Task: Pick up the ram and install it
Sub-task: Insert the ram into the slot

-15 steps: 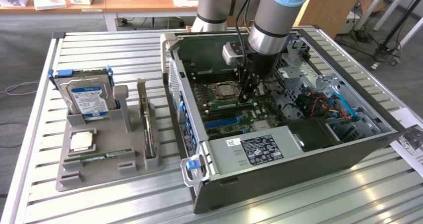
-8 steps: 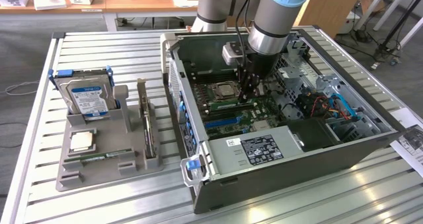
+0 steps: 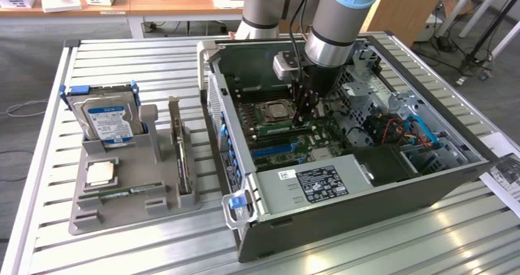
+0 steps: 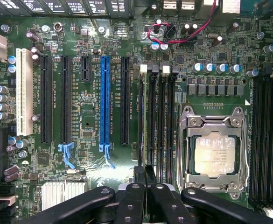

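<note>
The grey tray (image 3: 89, 223) holds a hard drive (image 3: 107, 120) standing up, a square silver chip (image 3: 101, 173) lying flat, a tall card (image 3: 182, 159) on its edge, and another ram (image 3: 126, 193) stick, lying in the front groove. The open computer case (image 3: 341, 223) beside it holds a big green board (image 4: 87, 93). My gripper (image 3: 307, 114) (image 4: 145, 179) is down inside the case, fingers closed on the ram, just over the long black slots (image 4: 159, 121). The ram is held in my gripper.
</note>
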{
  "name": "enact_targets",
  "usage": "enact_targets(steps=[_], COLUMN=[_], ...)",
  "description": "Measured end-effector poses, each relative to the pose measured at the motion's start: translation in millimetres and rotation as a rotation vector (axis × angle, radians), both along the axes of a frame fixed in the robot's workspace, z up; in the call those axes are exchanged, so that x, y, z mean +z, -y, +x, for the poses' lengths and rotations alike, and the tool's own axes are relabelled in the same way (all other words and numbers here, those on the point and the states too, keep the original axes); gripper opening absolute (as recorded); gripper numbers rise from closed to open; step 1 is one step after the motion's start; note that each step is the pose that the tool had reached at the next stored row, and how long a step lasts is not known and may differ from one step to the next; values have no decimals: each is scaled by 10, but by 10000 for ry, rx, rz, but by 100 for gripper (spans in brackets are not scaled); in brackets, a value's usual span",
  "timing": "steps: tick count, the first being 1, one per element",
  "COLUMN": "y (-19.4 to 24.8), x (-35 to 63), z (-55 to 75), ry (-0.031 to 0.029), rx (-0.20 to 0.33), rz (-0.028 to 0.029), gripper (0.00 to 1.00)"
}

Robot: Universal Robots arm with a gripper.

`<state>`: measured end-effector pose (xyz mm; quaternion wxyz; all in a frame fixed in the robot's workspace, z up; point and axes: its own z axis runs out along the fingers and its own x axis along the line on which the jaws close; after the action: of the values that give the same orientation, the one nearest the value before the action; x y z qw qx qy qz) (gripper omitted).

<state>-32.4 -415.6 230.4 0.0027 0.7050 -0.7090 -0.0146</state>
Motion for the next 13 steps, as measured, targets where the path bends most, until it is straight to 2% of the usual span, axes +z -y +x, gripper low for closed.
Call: enact_targets(steps=[13], y=[0], x=[-12], z=[3], ry=[1], rx=[1], rz=[1], gripper=[11])
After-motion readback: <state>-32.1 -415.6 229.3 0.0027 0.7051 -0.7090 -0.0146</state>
